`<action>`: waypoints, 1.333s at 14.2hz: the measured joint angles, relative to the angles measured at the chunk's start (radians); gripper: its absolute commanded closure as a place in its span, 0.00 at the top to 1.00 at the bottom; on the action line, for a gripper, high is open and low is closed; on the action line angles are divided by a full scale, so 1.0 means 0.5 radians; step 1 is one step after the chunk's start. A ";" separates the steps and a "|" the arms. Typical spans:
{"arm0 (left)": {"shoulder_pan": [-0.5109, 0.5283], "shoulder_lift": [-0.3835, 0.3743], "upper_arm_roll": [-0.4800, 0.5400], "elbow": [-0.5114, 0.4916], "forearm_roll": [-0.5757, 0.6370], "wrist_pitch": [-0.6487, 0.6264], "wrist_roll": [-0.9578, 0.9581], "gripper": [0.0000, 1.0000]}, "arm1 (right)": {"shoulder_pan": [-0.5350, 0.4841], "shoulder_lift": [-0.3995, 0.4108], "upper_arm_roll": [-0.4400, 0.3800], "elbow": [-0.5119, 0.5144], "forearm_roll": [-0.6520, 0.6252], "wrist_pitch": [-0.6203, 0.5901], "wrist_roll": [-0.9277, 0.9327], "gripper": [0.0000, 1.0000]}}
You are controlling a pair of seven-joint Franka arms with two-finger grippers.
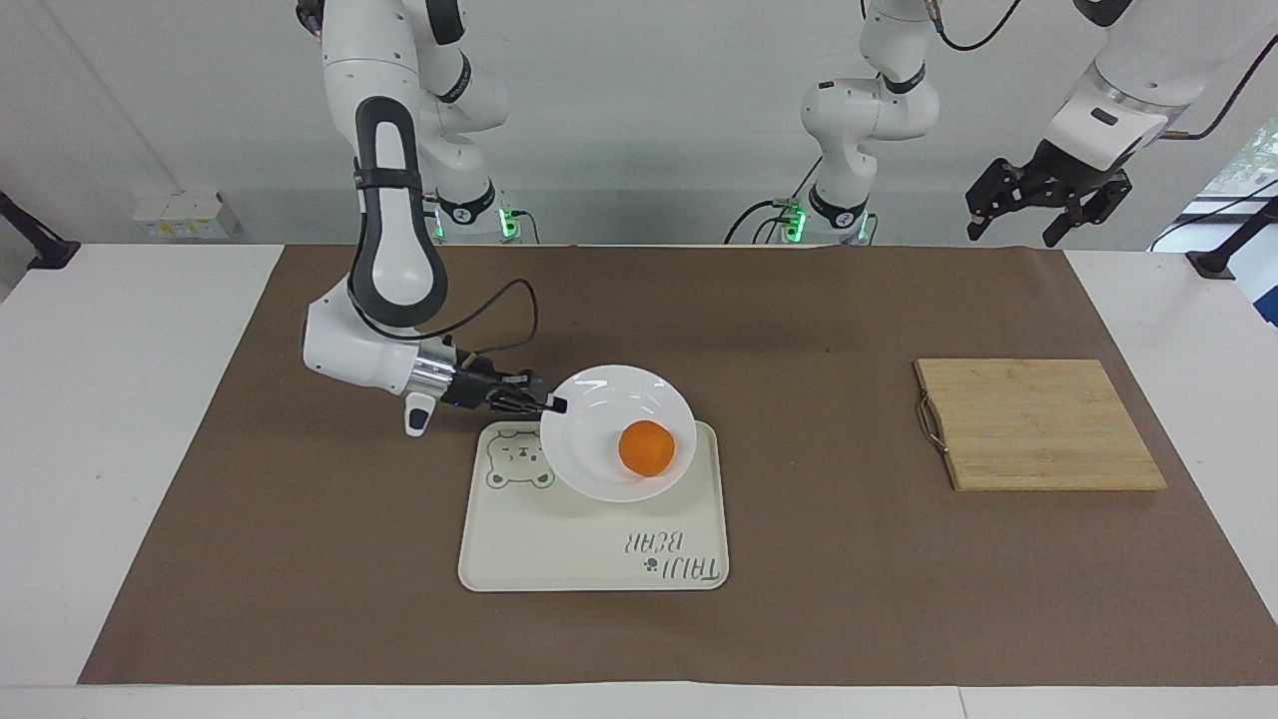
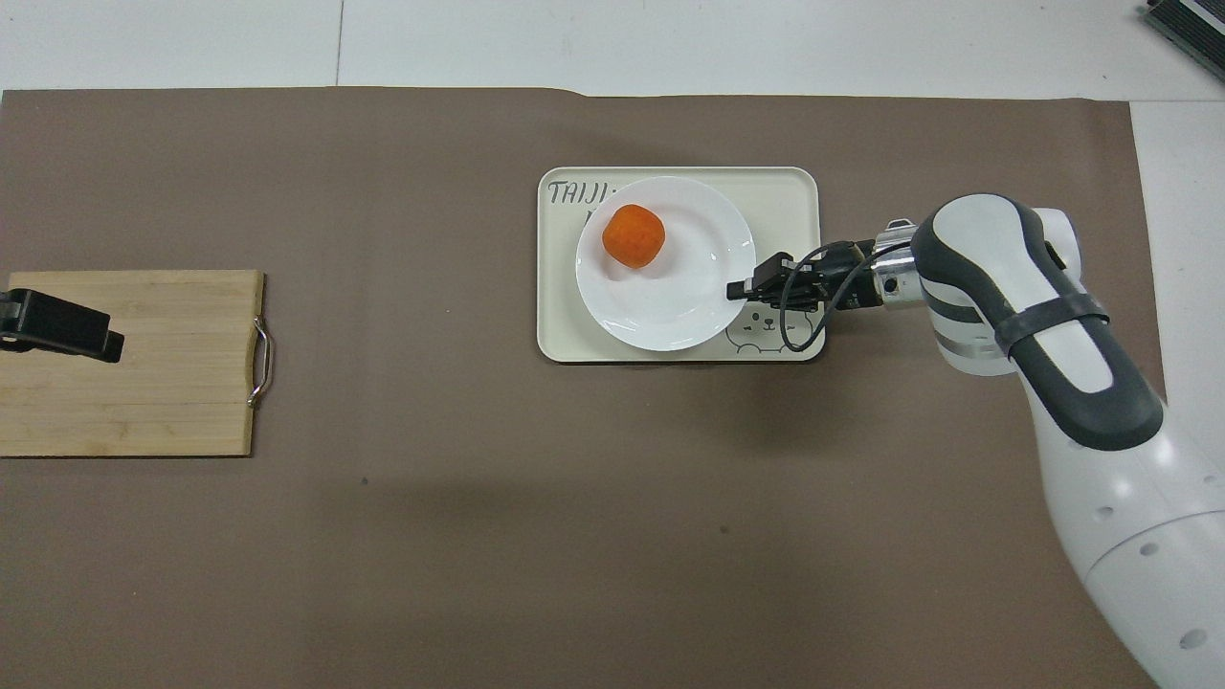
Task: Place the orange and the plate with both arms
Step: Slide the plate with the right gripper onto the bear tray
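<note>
The white plate (image 1: pixel 599 469) (image 2: pixel 689 306) is held in the air over the cream bear tray (image 1: pixel 559 559) (image 2: pixel 794 191). The orange (image 1: pixel 646 447) (image 2: pixel 633 235) lies in the plate. My right gripper (image 1: pixel 554 404) (image 2: pixel 739 289) is shut on the plate's rim at the side toward the right arm's end, over the tray's edge. My left gripper (image 1: pixel 1046 203) (image 2: pixel 96 340) hangs raised over the wooden cutting board and waits, holding nothing.
A wooden cutting board (image 1: pixel 1038 424) (image 2: pixel 153 383) with a metal handle lies toward the left arm's end of the table. A brown mat (image 1: pixel 300 559) (image 2: pixel 431 536) covers the table.
</note>
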 measured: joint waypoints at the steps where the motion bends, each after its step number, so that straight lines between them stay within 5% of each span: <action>1: 0.000 0.000 0.000 0.000 0.000 0.000 0.000 1.00 | -0.014 0.027 0.000 0.034 0.000 0.000 0.000 0.00; 10: 0.001 0.000 0.000 0.000 0.000 0.000 0.000 1.00 | -0.005 0.105 0.011 0.045 0.033 0.083 -0.113 0.00; 11: 0.001 0.000 0.000 0.000 0.000 0.000 0.000 1.00 | -0.007 0.106 0.011 0.040 0.034 0.046 -0.113 0.07; 13: 0.001 0.000 0.000 0.000 0.000 0.000 0.000 1.00 | -0.010 0.106 0.010 0.028 0.034 -0.008 -0.094 0.91; 14: 0.001 0.000 0.000 0.000 0.000 0.000 0.000 1.00 | -0.009 0.106 0.010 0.025 0.034 -0.013 -0.051 1.00; 19: 0.001 0.000 0.000 0.000 0.000 0.000 0.000 1.00 | -0.009 0.078 -0.006 0.031 -0.031 -0.007 0.019 1.00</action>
